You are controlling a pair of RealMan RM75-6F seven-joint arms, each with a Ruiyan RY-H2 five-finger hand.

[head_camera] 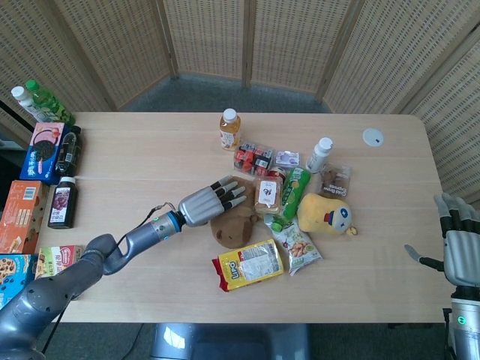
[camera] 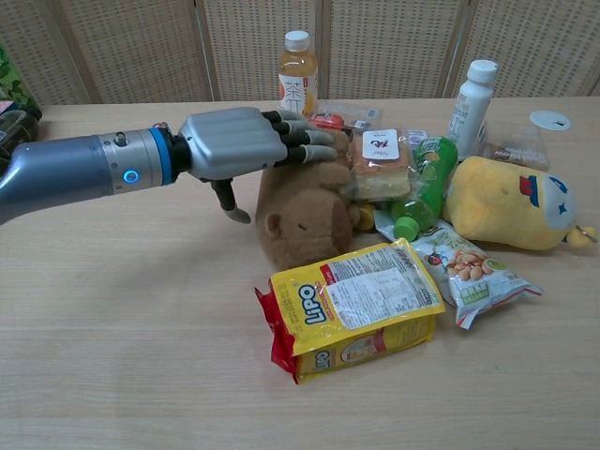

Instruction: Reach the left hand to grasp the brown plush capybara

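The brown plush capybara (head_camera: 234,223) (camera: 306,214) lies on its side near the table's middle, its face toward the front edge. My left hand (head_camera: 211,202) (camera: 246,146) hovers over its back, fingers stretched out flat across the top and thumb hanging down on the left side. The fingers are apart and hold nothing. My right hand (head_camera: 459,244) hangs off the table's right edge with fingers spread, only in the head view.
Crowding the capybara's right are a wrapped bun (camera: 380,163), a green bottle (camera: 424,187) and a yellow plush (camera: 511,202). A yellow Lipo pack (camera: 352,305) lies in front. A juice bottle (camera: 297,67) stands behind. Boxes and bottles (head_camera: 46,154) line the left edge.
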